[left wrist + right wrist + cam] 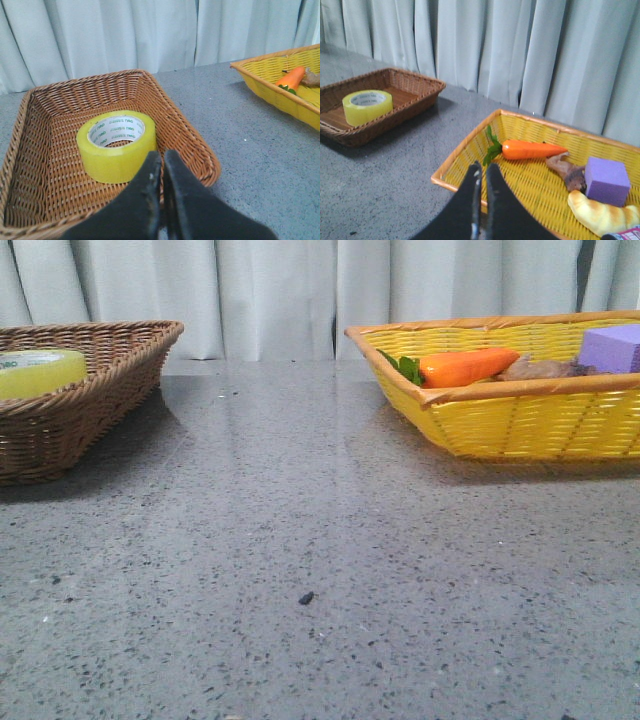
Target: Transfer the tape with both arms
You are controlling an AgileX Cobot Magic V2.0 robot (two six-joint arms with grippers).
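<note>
The yellow tape (116,145) lies flat in the brown wicker basket (45,195), its white core with green lettering facing up. In the front view the tape (38,372) shows at the far left inside that basket (90,410), and the right wrist view shows the tape (367,106) far off. My left gripper (162,157) is shut and empty, held well back from the brown basket, pointing forward. My right gripper (482,170) is shut and empty held high and short of the yellow basket (465,145), pointing forward. Neither arm appears in the front view.
The yellow basket (520,420) at the right holds an orange carrot (465,367), a purple block (612,348), a brownish item (565,170) and a yellow bread-like piece (600,215). Grey speckled tabletop (320,570) stretches between the baskets. White curtains hang behind.
</note>
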